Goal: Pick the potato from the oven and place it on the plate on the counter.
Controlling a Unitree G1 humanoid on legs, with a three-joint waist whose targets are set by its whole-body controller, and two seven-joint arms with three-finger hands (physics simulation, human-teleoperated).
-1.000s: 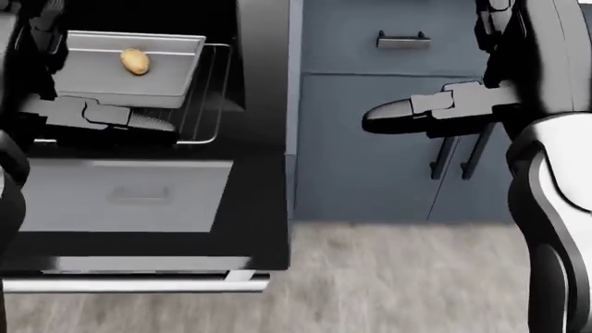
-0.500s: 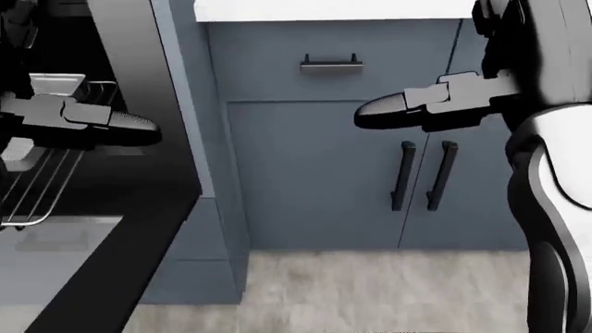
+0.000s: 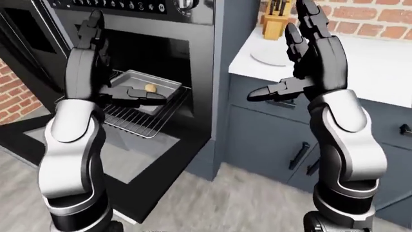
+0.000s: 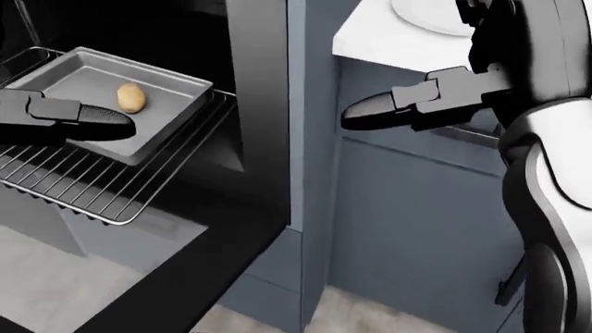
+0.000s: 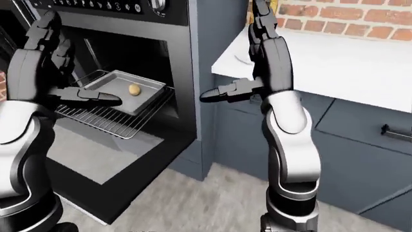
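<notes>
The potato [image 3: 149, 88] lies in a grey baking tray [image 3: 132, 82] on the pulled-out oven rack [image 3: 138, 118] of the open oven; it also shows in the head view [image 4: 131, 97]. A white plate [image 3: 269, 54] sits on the white counter [image 3: 367, 65] to the right of the oven. My left hand [image 3: 96, 55] is raised, open and empty, left of the tray, its thumb reaching across in front of the tray. My right hand [image 3: 303, 53] is raised, open and empty, in front of the counter edge near the plate.
The oven door [image 3: 109, 164] hangs open, low at the left. Blue-grey cabinets [image 3: 270, 135] with dark handles stand under the counter. A knife block [image 3: 278, 21] stands by the brick wall behind the plate. Grey floor lies below.
The whole head view has shifted: the camera swung from the cabinet doors back toward the oven, so the tray, potato and plate edge show again. Both hands keep their open, raised pose.
</notes>
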